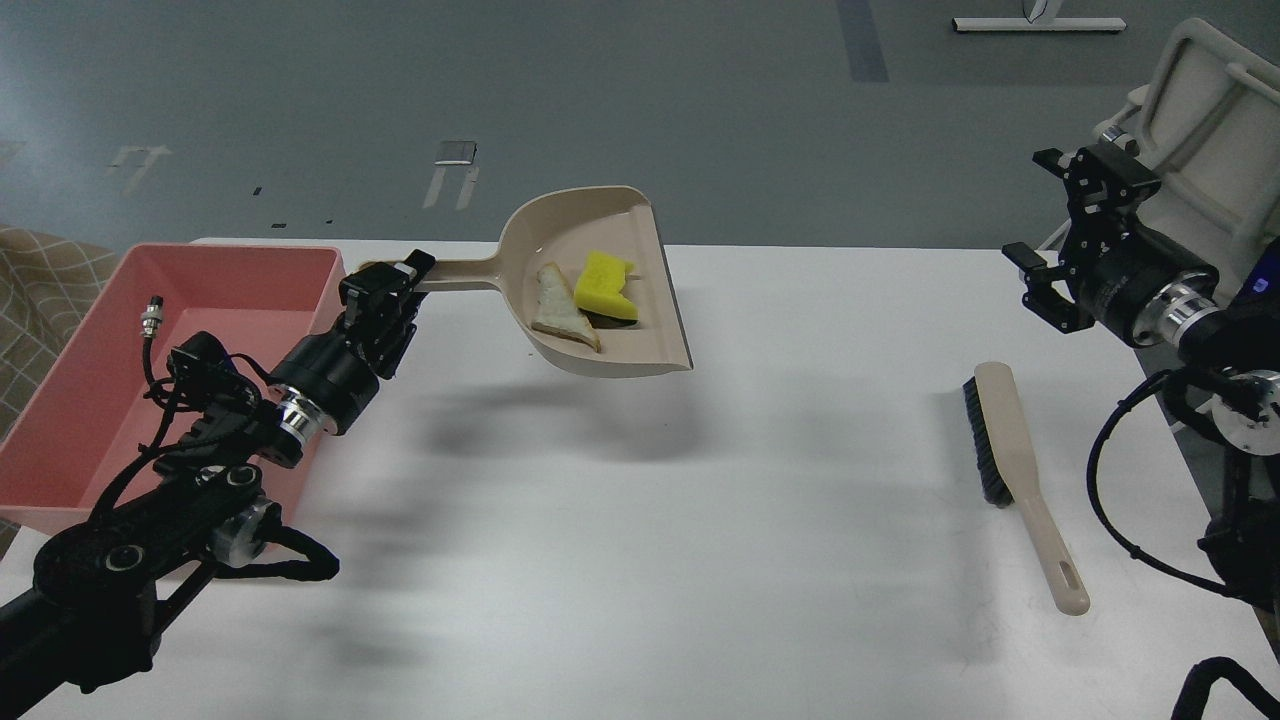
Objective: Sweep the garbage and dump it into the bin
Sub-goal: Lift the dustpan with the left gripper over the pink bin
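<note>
My left gripper point(385, 285) is shut on the handle of the beige dustpan point(640, 330) and holds it in the air above the table, just right of the pink bin point(60, 400). In the pan lie the yellow sponge piece point(603, 286) and the pale beige scrap point(560, 312). My right gripper point(1050, 225) is open and empty, raised at the far right above the table's edge, well clear of the brush.
The long-handled beige brush point(1015, 455) with black bristles lies on the white table point(700, 560) at the right. A white chair point(1210, 110) stands behind the right arm. A patterned cloth point(40, 280) shows at the far left.
</note>
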`<action>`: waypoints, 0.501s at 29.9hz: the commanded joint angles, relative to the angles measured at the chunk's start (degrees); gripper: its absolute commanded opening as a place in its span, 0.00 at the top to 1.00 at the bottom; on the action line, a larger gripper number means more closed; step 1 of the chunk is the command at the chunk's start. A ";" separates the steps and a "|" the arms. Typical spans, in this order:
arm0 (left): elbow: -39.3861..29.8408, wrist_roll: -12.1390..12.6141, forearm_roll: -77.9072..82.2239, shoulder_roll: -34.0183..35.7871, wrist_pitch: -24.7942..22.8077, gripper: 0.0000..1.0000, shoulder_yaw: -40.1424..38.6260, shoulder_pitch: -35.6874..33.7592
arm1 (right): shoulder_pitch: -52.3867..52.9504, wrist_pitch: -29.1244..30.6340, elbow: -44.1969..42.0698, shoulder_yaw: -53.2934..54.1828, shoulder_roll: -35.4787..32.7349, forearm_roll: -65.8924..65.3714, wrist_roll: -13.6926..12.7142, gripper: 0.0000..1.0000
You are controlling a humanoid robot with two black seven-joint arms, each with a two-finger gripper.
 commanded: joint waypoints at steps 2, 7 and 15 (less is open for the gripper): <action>-2.74 0.29 -0.21 3.45 -0.01 0.88 -0.92 -0.04 | -0.26 0.02 -3.57 -0.10 5.85 7.59 0.04 0.00; -5.73 0.56 -1.60 7.05 -0.19 0.88 -2.05 -0.04 | -1.05 0.02 -4.72 -0.18 6.84 7.95 0.13 0.00; -6.35 2.49 -11.19 15.93 -3.08 0.87 -3.29 0.13 | -4.21 0.02 -5.07 -0.18 6.57 7.95 0.13 0.00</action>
